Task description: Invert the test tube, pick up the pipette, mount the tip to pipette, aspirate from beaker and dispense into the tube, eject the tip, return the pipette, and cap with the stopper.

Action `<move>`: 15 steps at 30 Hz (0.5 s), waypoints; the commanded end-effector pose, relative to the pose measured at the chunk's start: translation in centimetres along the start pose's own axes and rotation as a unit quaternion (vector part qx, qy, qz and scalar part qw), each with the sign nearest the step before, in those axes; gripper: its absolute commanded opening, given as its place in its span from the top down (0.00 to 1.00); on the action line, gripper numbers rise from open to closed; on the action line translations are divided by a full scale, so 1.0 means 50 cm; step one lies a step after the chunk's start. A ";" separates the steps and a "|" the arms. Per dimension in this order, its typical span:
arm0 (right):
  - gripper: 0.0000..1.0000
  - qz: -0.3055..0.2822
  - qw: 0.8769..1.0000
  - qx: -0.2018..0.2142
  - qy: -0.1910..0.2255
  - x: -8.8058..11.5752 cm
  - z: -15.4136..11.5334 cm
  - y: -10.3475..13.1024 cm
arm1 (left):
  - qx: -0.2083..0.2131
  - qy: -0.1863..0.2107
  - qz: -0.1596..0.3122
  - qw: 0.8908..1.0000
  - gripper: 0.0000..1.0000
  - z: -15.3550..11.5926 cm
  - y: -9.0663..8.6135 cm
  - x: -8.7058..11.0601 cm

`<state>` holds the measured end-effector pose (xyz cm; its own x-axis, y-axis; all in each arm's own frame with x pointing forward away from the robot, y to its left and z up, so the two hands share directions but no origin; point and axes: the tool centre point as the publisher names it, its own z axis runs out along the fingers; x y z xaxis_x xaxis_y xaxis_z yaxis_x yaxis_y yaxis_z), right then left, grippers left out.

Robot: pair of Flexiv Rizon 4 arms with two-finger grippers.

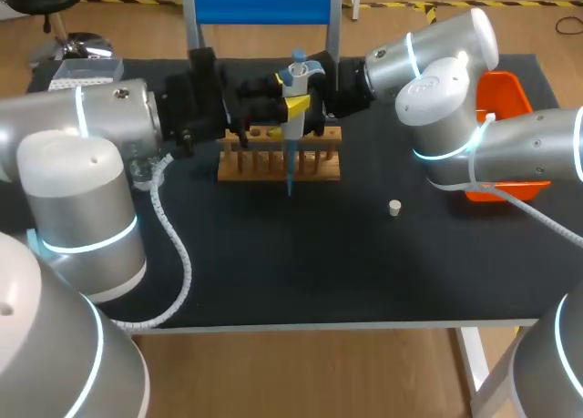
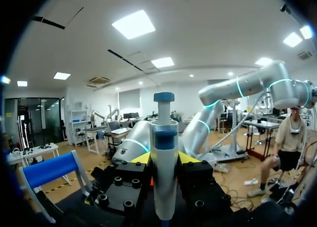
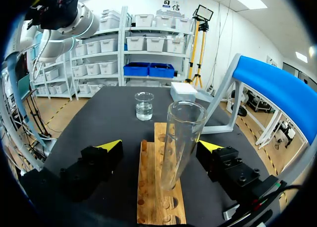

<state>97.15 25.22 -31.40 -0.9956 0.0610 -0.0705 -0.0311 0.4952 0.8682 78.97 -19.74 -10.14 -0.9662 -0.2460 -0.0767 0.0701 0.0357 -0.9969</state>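
A white pipette with a blue cap (image 1: 293, 81) hangs upright over the wooden tube rack (image 1: 278, 163), its slim bluish tip (image 1: 290, 177) pointing down in front of the rack. My left gripper (image 1: 293, 104) is shut on the pipette's body (image 2: 164, 172), with a yellow tip on either side. In the right wrist view a clear test tube (image 3: 181, 138) stands mouth up in the rack (image 3: 158, 197). My right gripper (image 3: 161, 146) is open and straddles the tube without touching it. A small pale stopper (image 1: 394, 208) lies on the black mat to the right of the rack.
Beyond the rack stands a glass beaker of clear liquid (image 3: 144, 106), with a white tip box (image 3: 183, 92) beside it. A blue-topped stand (image 1: 264, 4) rises behind the rack. An orange bin (image 1: 506, 95) sits at the far right, behind my right arm.
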 end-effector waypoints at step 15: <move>0.00 0.000 1.000 0.002 0.002 -0.001 -0.002 0.001 | -0.004 0.018 -0.002 1.000 1.00 0.002 -0.001 -0.005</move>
<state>97.14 25.22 -31.40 -0.9956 0.0610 -0.0705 -0.0312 0.4952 0.8682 79.26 -19.82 -10.07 -0.9749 -0.2114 -0.0707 0.0628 0.0438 -0.9971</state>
